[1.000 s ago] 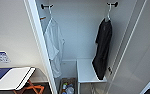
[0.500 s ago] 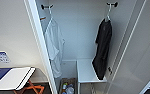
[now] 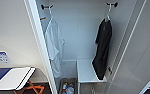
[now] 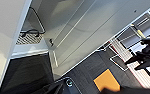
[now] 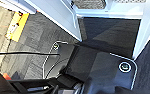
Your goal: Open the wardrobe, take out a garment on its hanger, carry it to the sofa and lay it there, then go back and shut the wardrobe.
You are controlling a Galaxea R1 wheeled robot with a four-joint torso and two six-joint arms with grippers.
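Wardrobe point(image 3: 131, 50) is open w/ both doors swung wide, so step one looks done. Black shirt point(image 3: 102, 50) hangs on its pale hanger point(image 3: 107, 15) from a black hook at the right side wall, hem just above the white inner shelf point(image 3: 87, 71). White shirt point(image 3: 53, 45) hangs on the opposite side (not the one wanted). Nothing taken out yet; carry to sofa, laying down & closing doors are all left. Grippers: left empty, can't tell the right one's state. Wrist views give dark carpet point(image 5: 28, 37) & door bottoms.
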